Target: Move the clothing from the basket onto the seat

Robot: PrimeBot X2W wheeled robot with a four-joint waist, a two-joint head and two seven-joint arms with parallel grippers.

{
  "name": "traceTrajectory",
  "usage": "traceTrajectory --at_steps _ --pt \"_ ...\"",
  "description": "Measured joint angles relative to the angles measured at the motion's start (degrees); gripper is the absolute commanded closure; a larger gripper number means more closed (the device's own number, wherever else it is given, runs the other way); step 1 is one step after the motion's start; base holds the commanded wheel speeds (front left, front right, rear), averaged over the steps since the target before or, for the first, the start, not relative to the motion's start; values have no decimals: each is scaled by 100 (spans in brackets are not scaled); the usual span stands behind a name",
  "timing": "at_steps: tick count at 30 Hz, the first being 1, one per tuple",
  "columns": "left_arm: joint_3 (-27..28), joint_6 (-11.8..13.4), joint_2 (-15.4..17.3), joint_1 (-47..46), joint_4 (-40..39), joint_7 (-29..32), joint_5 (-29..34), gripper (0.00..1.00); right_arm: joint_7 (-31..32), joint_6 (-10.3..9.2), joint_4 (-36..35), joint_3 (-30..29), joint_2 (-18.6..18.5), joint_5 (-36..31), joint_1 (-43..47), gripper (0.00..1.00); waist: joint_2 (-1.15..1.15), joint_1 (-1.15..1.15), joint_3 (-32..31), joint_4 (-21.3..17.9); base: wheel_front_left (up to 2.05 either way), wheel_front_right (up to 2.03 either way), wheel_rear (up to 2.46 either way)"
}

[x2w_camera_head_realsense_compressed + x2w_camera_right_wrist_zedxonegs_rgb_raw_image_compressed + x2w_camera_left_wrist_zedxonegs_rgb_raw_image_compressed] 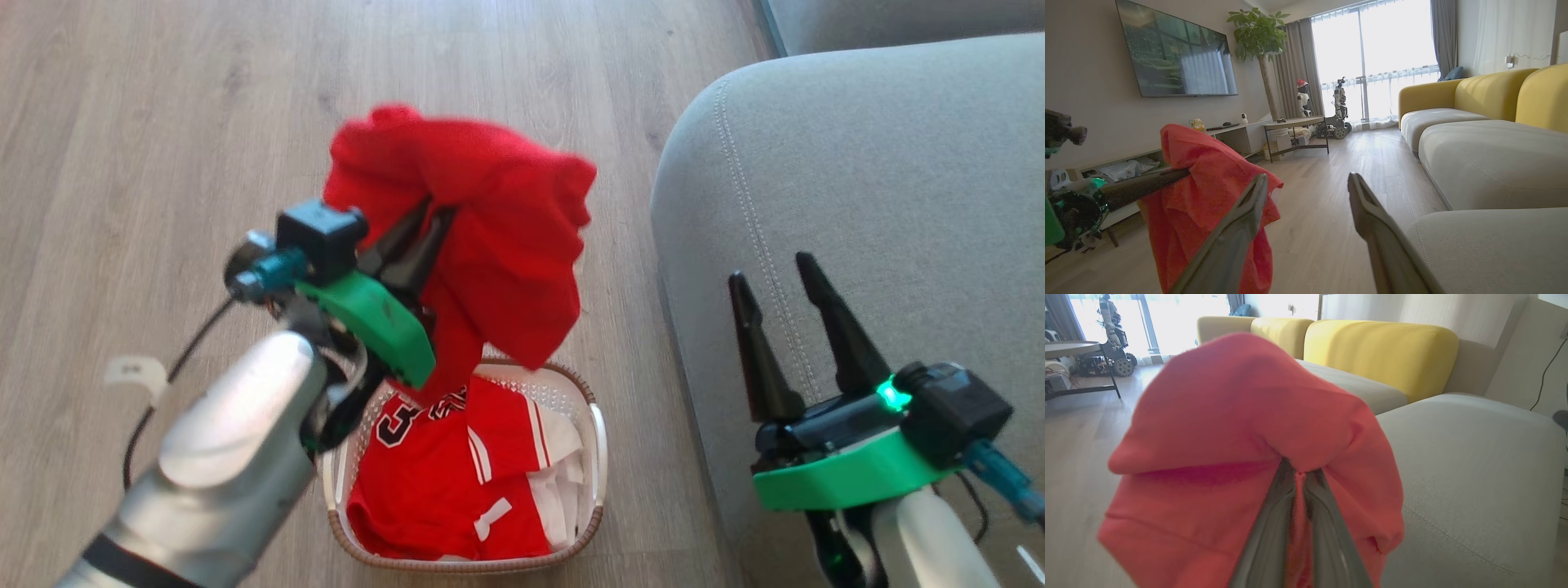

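Basket: the white perforated basket (602, 457) stands on the wood floor (163, 122) at the lower centre of the head view, just beside the seat's rounded corner; its long axis runs left to right across the frame.
Jersey: the jersey (441, 482) lies crumpled inside the basket, numerals toward the basket's upper left, white stripes near its middle; its long axis follows the basket's.
Right end effector: the right end effector (771, 269) hovers at the lower right over the seat's edge, fingers spread wide, holding nothing.
Left end effector: the left end effector (426, 224) is clamped tight on cloth above the basket, at centre frame.
Plain red garment: the plain red garment (490, 220) hangs bunched over the left fingertips, clear of the basket except for a tail that trails down to the rim; its long axis runs top to bottom, loose end pointing down.
Seat: the grey seat (882, 204) fills the right of the frame; no clothing lies on the part in view.
Progress: by appearance early, with one garment lifted but not yet delivered and the jersey untouched in the basket.
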Motion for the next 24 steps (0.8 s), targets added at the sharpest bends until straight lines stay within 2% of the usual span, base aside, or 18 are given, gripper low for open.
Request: traceTrajectory --at_steps 5,16,24 --pt "67 136 133 -277 -490 207 0 100 0 0 130 300 -53 44 53 0 0 0 -47 19 0 0 0" --pt "27 191 126 -287 -920 369 -59 100 0 0 638 956 -215 337 29 0 0 0 -63 51 0 0 0" --pt "-148 185 113 -165 -1214 420 -75 100 1 0 1109 1359 -343 642 -591 0 0 0 -47 178 0 0 0"
